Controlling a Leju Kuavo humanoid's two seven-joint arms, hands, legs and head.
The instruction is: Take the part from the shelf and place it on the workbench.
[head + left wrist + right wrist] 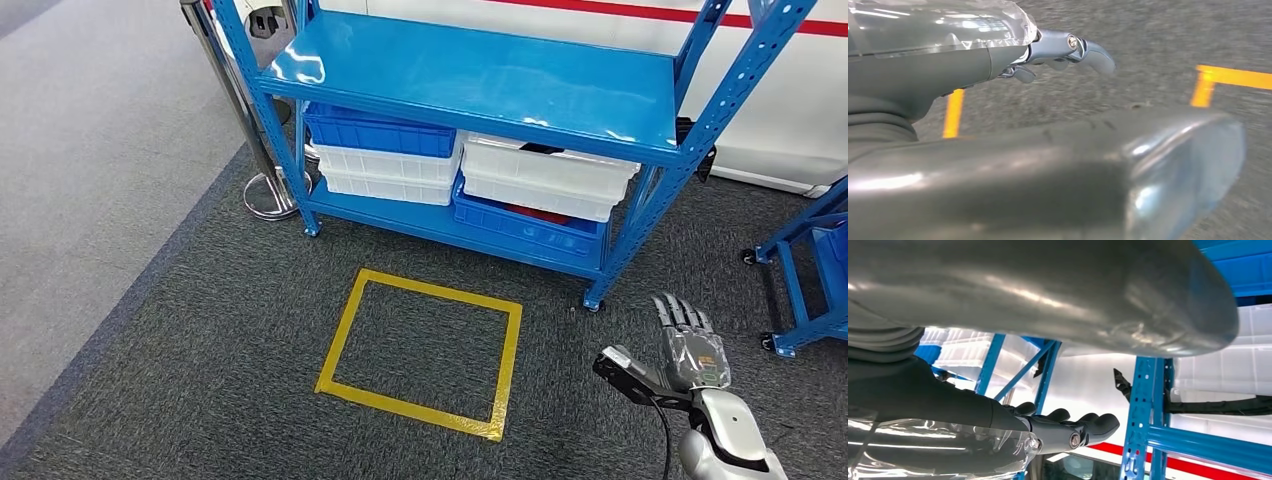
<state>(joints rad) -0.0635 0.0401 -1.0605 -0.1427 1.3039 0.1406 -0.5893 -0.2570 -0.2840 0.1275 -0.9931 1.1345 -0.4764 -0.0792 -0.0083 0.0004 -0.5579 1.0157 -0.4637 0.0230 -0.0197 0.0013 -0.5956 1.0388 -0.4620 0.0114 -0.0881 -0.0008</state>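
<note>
shelf (480, 75) ahead | part: dark piece in upper white bin (548, 175) on lower tier, likely target | right hand (690, 340) empty, fingers spread, low and right of shelf, nearer arm | left hand (998, 50) empty, fingers extended, over floor

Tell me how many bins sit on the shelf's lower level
6. Left stack: a blue bin on two white bins. Right stack: two white bins on a blue bin. The upper shelf may hide more behind.
</note>
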